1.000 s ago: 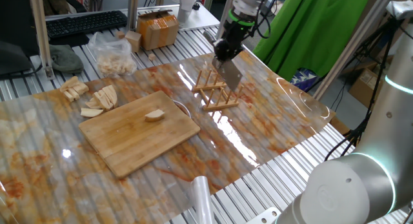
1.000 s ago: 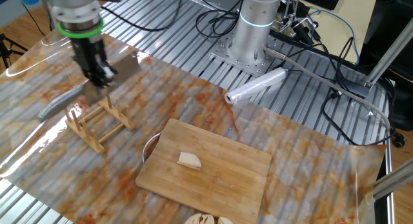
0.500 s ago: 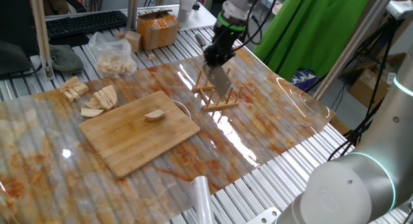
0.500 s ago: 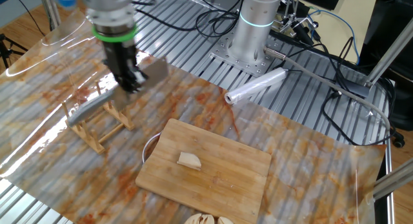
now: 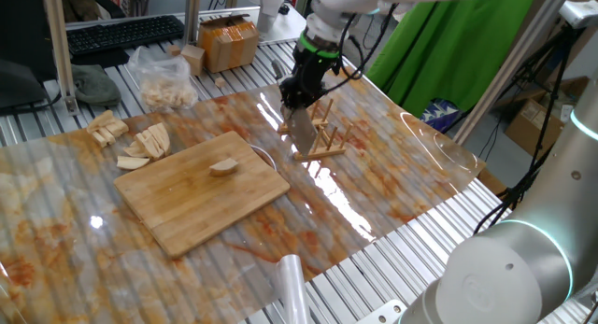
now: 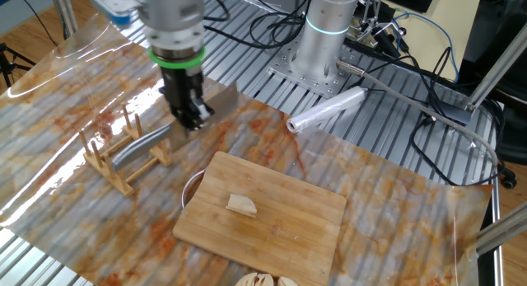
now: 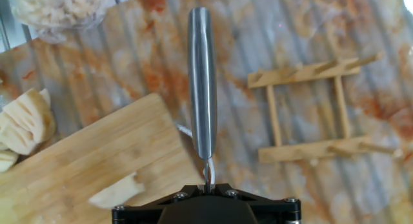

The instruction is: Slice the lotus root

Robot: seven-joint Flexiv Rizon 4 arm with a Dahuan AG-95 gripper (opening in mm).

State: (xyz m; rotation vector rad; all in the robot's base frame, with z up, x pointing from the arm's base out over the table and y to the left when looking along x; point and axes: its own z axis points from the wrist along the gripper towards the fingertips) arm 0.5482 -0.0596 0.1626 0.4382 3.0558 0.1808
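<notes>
The lotus root piece (image 5: 223,167) is a small pale wedge, cream with a light tan edge, lying flat near the middle of the bamboo cutting board (image 5: 201,189). In the other fixed view it (image 6: 241,204) shows a curved, browner rim on one side and a cut face on the other; in the hand view it (image 7: 116,191) is blurred, so finer detail such as holes cannot be made out. Nothing touches it.

The gripper (image 5: 297,91) points down and its jaws are closed on a cleaver (image 5: 304,128), whose steel handle (image 7: 202,82) runs straight out from the fingers in the hand view. The flat blade (image 6: 216,100) hangs beside the fingers over the stained plastic sheet, just beside the wooden rack (image 5: 318,137) and off the board's far corner. The knife sits apart from the lotus root, above the table rather than on it.

More pale slices (image 5: 140,142) lie in a loose heap on the sheet beyond the board's left end, and a clear bag of pieces (image 5: 163,81) sits further back.
</notes>
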